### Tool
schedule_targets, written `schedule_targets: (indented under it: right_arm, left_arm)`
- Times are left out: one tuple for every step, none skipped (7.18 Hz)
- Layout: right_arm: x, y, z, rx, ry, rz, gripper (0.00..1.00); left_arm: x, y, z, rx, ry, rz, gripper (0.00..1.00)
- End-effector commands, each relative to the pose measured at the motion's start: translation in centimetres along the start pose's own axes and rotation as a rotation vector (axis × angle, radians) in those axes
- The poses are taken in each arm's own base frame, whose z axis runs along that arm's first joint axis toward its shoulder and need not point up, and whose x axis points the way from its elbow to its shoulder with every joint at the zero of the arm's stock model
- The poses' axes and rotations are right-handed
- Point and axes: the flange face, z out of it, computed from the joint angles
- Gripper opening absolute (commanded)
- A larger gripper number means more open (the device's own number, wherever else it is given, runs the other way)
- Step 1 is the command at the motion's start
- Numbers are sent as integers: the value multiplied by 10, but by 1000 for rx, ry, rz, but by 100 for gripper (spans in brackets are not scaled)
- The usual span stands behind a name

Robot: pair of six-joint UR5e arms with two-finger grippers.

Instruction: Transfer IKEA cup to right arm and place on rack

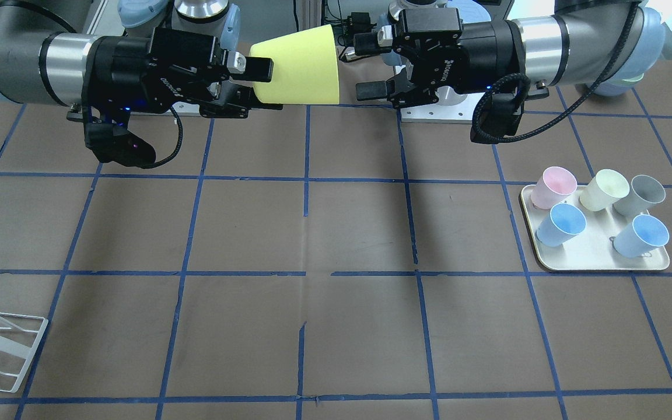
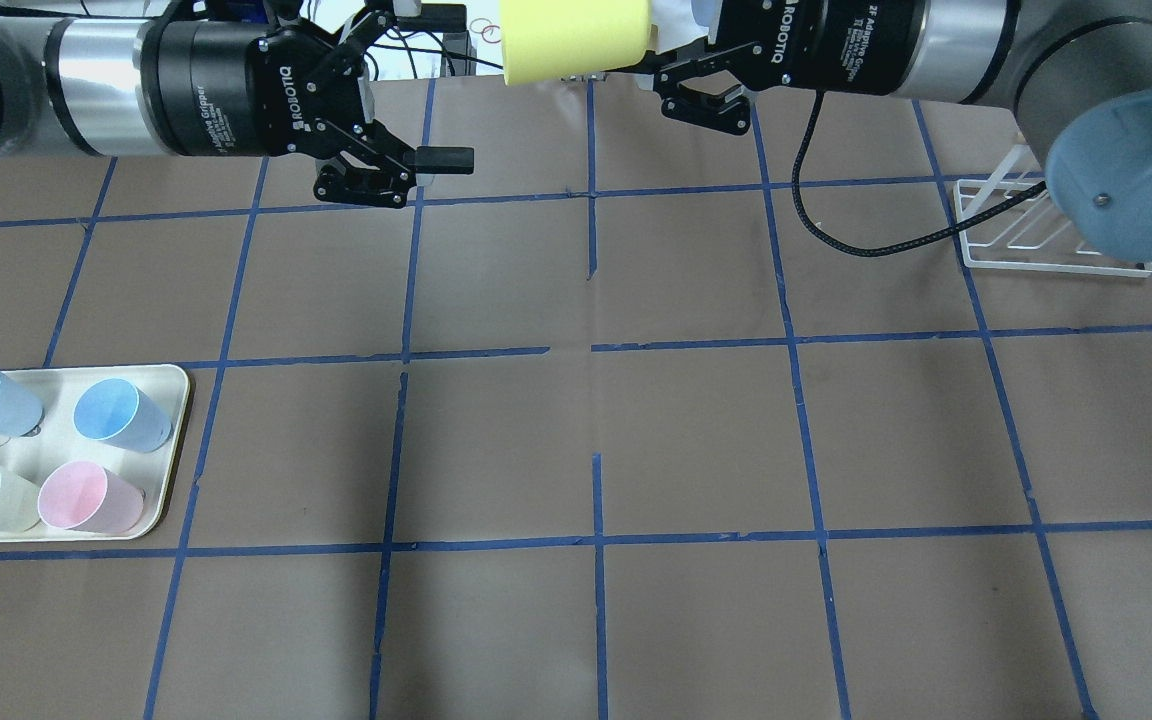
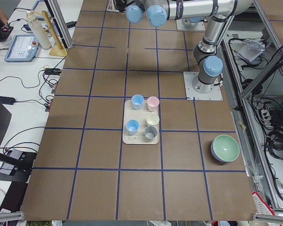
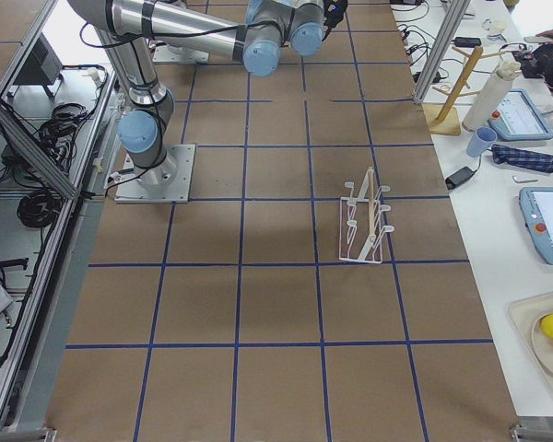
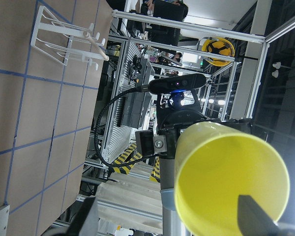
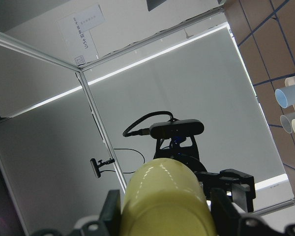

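Cup (image 1: 298, 65) aloft at top centre of the front-facing view, well above the table (image 1: 336, 233): the IKEA cup, bright yellow, lying on its side. Long axis level, running across the frame between two grippers, narrow base toward frame left, wide mouth toward frame right. Clamped at the base by the right gripper (image 1: 263, 87), one finger above the yellow wall and one below. Faces, across a small gap at the mouth, the left gripper (image 1: 366, 67), jaws spread and gripping nothing.

Handover apparently made; carry to the rack (image 1: 0, 344) not yet begun. Only arm in contact: the right arm (image 1: 21, 58). Rack at lower left of the same view, on the holding arm's side of the frame, well apart from the cup and far below it. Likely calls for a swing outward and down, mouth turned over a prong.

From overhead, plain daylight between left fingertips and rim, cup itself cropped by the top edge. From the left wrist, a look straight into the empty mouth, rack in the upper left corner. From the right wrist, base seated between both fingers. From the side cameras, no cup, no fingertips. Tray (image 1: 590, 262) of pastel tumblers (image 1: 563, 224) at right of the front-facing view, untouched.
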Motion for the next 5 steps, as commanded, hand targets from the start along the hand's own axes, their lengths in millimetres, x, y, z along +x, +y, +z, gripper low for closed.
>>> schedule_targets:
  right_arm:
    - [-8,-15,-38,72,-15,8,6]
    - [-4,-22,-58,119,57,7,6]
    - [1,-23,-65,144,164,-1,6]
    - [-1,-22,-69,172,326,-34,6]
    - [-11,-20,-75,207,497,-75,6]
  left_arm:
    - [20,0,-11,-22,-197,9,100]
    - [15,-6,-20,-4,-401,38,100]
    - [9,-10,-23,29,-562,37,100]
    - [5,-11,-28,45,-667,60,100]
    - [-5,-18,-39,60,-825,78,100]
